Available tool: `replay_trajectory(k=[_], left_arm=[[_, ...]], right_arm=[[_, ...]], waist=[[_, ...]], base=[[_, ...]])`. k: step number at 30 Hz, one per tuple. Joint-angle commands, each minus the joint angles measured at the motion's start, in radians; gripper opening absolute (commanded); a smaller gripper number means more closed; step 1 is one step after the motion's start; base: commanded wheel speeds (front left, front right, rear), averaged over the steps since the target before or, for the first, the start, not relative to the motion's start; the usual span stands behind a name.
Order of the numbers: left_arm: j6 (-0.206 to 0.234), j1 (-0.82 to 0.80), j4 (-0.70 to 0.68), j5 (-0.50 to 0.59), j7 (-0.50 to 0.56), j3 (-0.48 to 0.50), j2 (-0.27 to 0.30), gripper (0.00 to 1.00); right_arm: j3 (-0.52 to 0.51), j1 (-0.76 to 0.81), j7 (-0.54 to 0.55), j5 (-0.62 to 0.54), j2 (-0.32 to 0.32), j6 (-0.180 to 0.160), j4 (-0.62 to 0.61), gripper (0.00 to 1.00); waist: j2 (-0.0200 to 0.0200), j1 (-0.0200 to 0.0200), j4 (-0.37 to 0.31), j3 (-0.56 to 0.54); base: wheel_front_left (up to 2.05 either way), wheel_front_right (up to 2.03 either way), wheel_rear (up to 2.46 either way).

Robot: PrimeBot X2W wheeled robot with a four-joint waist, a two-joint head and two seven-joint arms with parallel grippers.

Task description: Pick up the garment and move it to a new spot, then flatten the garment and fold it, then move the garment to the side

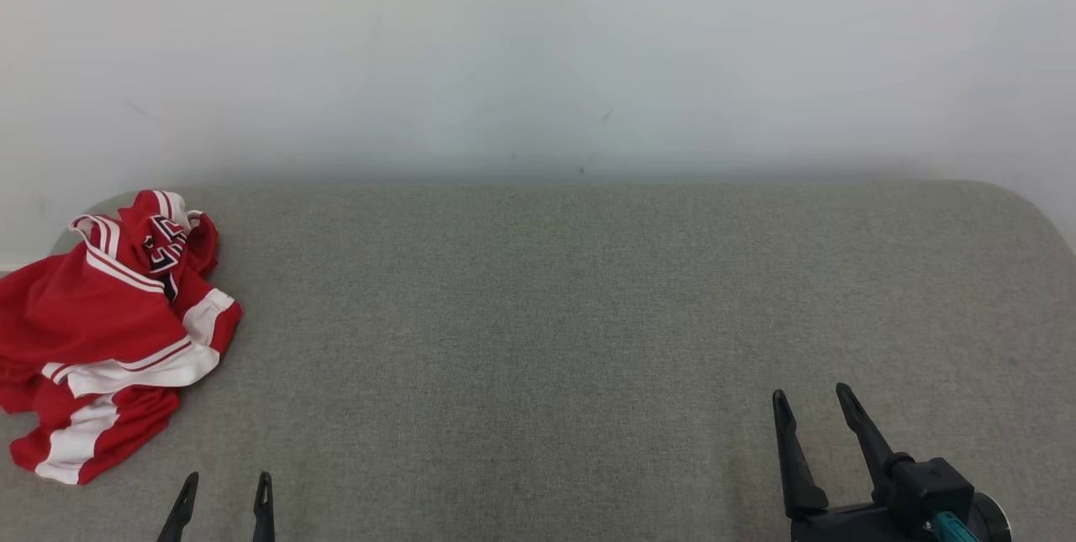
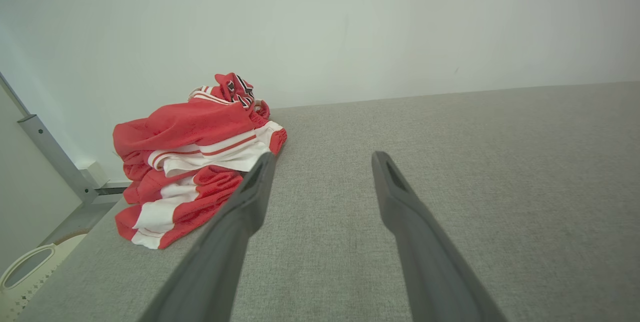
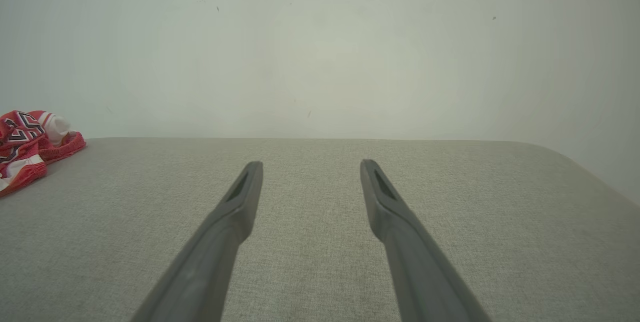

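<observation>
A red garment [image 1: 101,332] with white stripes and a black-and-white print lies crumpled at the far left of the grey fabric surface [image 1: 546,315]. The left wrist view has the garment [image 2: 195,157] ahead and to the left, and the right wrist view catches its edge [image 3: 27,145] at far left. My left gripper [image 1: 225,481] stands open at the bottom left, just right of and nearer than the garment, apart from it. My right gripper [image 1: 812,396] stands open at the lower right, far from the garment. Nothing lies between the fingers of either gripper [image 2: 322,158] [image 3: 311,164].
A pale wall [image 1: 538,46] rises right behind the surface. The surface's rounded right corner [image 1: 1034,206] drops away at the right. Beyond the left edge stand a grey metal post [image 2: 50,155] and a white basket [image 2: 25,272] on the floor.
</observation>
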Motion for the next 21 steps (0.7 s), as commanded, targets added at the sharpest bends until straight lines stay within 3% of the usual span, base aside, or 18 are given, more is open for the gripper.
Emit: replay_trajectory(k=[1, 21], left_arm=[[0.001, 0.001, 0.006, -0.004, 0.002, 0.003, 0.006, 1.00], [0.010, 0.000, 0.017, -0.032, 0.032, -0.013, 0.014, 1.00]], right_arm=[[-0.001, -0.013, 0.002, 0.009, -0.003, 0.004, 0.006, 1.00], [-0.024, -0.015, 0.044, 0.019, -0.003, 0.004, 0.013, 1.00]], waist=[[0.0000, 0.0000, -0.001, -0.001], [0.0000, 0.0000, -0.006, 0.000]], base=[[0.00, 0.00, 0.00], [0.00, 0.00, 0.00]])
